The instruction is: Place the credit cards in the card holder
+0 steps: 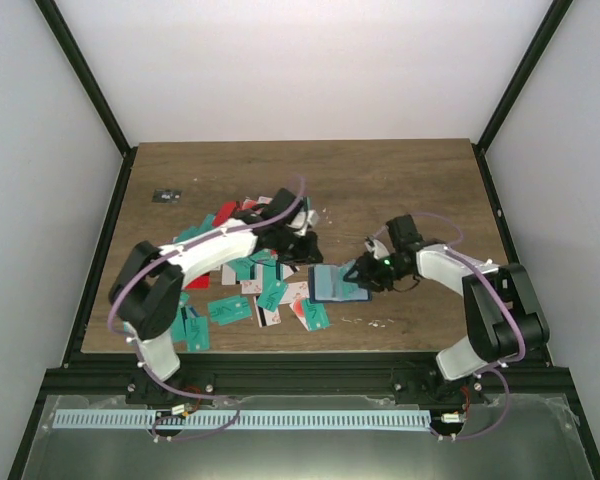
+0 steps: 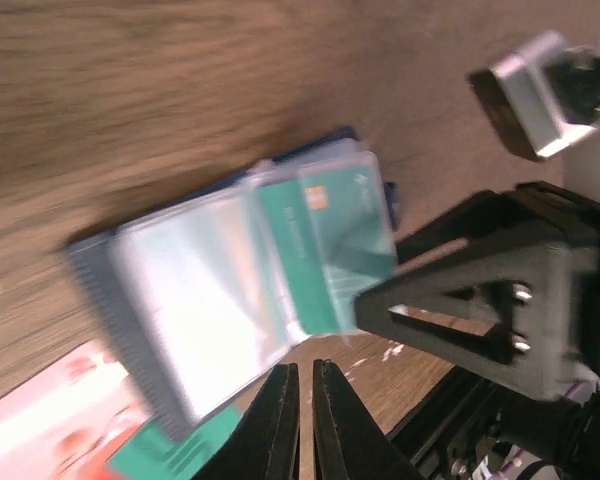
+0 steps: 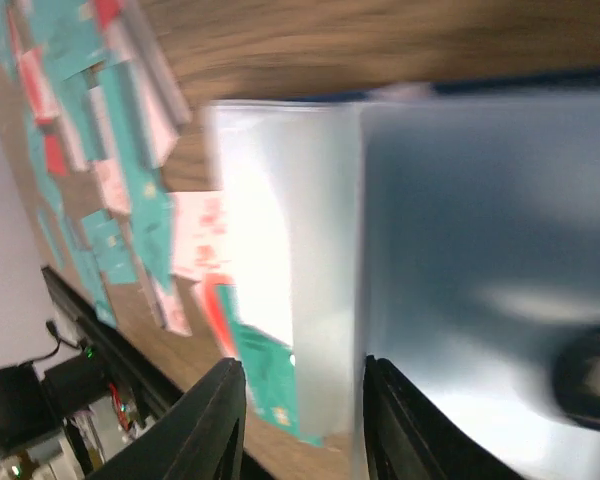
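Note:
The card holder (image 1: 330, 284) lies open on the wood just right of the spread of credit cards (image 1: 242, 290). In the left wrist view its clear sleeves (image 2: 180, 290) face up, with a teal card (image 2: 320, 240) sitting in the right one. My left gripper (image 2: 302, 385) is shut with nothing in it, hovering off the holder's far left corner. My right gripper (image 3: 302, 400) stands open, its fingers down over the holder's pale sleeve (image 3: 320, 250) at the right side (image 1: 360, 274). One black finger (image 2: 430, 300) rests on the teal card's edge.
Loose teal, red and white cards (image 3: 130, 200) lie scattered left of the holder, one red-blotched card (image 2: 60, 410) right beside it. A small dark object (image 1: 164, 195) sits at the far left of the table. Black frame rails (image 1: 100, 250) border the table.

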